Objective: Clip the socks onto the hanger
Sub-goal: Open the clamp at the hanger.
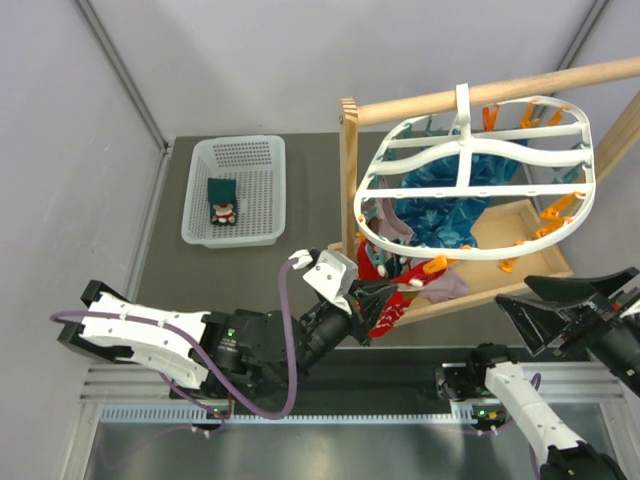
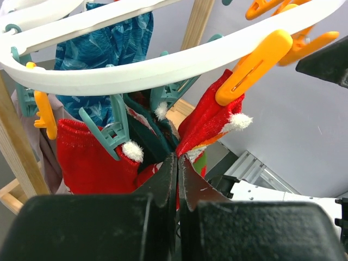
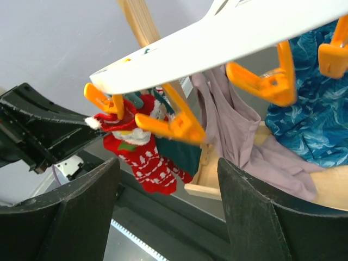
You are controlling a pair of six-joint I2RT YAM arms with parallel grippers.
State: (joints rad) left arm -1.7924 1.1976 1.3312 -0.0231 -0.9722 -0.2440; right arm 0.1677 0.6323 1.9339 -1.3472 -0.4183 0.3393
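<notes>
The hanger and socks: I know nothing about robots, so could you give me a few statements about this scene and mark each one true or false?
1. The left claw is shut on a red sock. True.
2. The basket is empty. False: a green sock lies in it.
3. The right claw is open and holds nothing. True.
4. The hanger lies inside the basket. False: it hangs by its hook from the rod.
</notes>
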